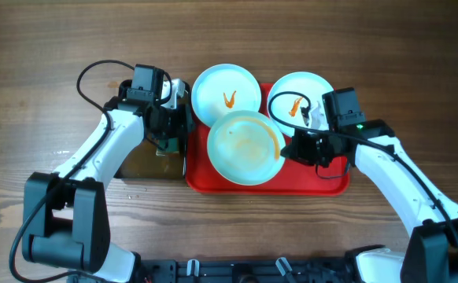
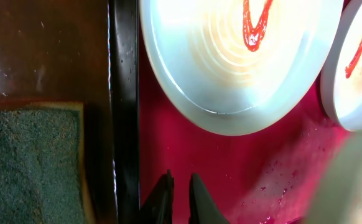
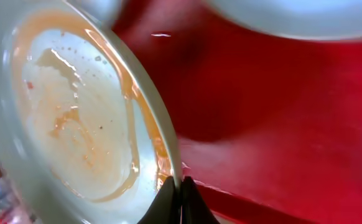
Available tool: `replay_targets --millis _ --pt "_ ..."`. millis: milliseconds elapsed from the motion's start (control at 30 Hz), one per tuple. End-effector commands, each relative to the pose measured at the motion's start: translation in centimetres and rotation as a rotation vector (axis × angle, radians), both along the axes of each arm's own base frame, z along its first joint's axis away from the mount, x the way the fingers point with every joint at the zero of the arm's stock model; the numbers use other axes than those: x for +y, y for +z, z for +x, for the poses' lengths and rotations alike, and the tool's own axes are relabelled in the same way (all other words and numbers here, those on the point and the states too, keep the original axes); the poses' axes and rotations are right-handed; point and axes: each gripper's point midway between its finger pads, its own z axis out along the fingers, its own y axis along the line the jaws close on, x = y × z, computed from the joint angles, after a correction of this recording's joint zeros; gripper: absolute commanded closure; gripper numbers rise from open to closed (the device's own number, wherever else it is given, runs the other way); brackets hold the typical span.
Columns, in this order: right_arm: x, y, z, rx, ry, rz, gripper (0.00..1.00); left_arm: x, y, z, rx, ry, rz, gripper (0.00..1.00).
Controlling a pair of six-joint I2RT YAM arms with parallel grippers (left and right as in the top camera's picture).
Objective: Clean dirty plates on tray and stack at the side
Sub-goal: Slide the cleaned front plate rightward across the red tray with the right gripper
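Observation:
The red tray (image 1: 323,182) holds three pale plates. A plate with an orange squiggle (image 1: 227,93) lies at the back left and also shows in the left wrist view (image 2: 231,68). A second squiggle plate (image 1: 296,94) lies at the back right. A plate with a wet orange smear (image 1: 245,148) is in front, tilted. My right gripper (image 1: 287,149) is shut on its right rim, fingertips pinching the edge (image 3: 181,186), and the smeared plate (image 3: 75,118) fills the left of the right wrist view. My left gripper (image 2: 180,186) is shut and empty, low over the red tray's left edge (image 2: 231,174).
A black tray of brownish water (image 1: 138,163) lies against the red tray's left side, its rim (image 2: 124,93) beside my left fingers. A green sponge (image 2: 32,158) lies in it. Wooden table surrounds both trays. Water drops lie on the red tray.

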Motion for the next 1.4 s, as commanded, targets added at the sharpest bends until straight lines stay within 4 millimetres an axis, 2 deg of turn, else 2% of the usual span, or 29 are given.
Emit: replay_targets --millis 0,67,100,167,267,400,467,533,667,833,900,1067,1233,1367 --pt "-7.2 -1.5 -0.1 0.046 -0.261 -0.398 0.96 -0.4 1.1 0.2 -0.029 -0.01 -0.013 0.93" --pt "-8.7 -1.7 -0.9 0.063 -0.265 -0.484 0.96 -0.4 1.1 0.2 -0.03 -0.01 -0.013 0.93" --pt "-8.8 -1.8 -1.2 0.071 -0.241 -0.493 0.96 -0.4 1.1 0.2 -0.03 -0.01 -0.013 0.93" --pt "-7.7 -1.7 -1.6 0.066 -0.14 -0.445 0.96 -0.4 1.1 0.2 -0.03 -0.01 -0.013 0.93" --pt "-6.7 -1.4 -1.7 0.051 -0.079 -0.391 0.96 -0.3 1.0 0.3 -0.031 -0.008 -0.006 0.93" --pt "-6.3 0.2 -2.0 0.008 -0.063 -0.362 0.96 -0.3 1.0 0.3 -0.031 -0.008 -0.006 0.93" --pt "-6.5 1.8 -1.8 -0.052 -0.075 -0.361 0.96 -0.3 1.0 0.3 -0.031 -0.008 -0.006 0.93" --pt "-7.5 3.8 -0.8 -0.158 -0.112 -0.403 0.96 -0.3 1.0 0.3 -0.031 -0.008 -0.006 0.93" --pt "-9.6 6.2 0.2 -0.31 -0.105 -0.52 0.96 -0.3 1.0 0.3 -0.031 -0.008 -0.006 0.93" --pt "-11.7 6.7 0.1 -0.332 -0.117 -0.638 0.96 -0.3 1.0 0.3 -0.031 -0.008 -0.006 0.93" --pt "-11.8 7.2 0.4 -0.35 -0.12 -0.659 0.96 -0.3 1.0 0.3 -0.031 -0.008 -0.006 0.93" --pt "-9.8 8.4 1.1 -0.443 -0.015 -0.717 0.96 -0.3 1.0 0.3 -0.031 -0.008 -0.006 0.93" --pt "-8.3 10.0 1.3 -0.563 0.052 -0.871 0.96 -0.3 1.0 0.3 -0.031 -0.008 -0.006 0.93" --pt "-4.6 9.7 1.5 -0.583 0.072 -0.685 0.95 -0.3 1.0 0.3 -0.031 -0.008 -0.006 0.93"
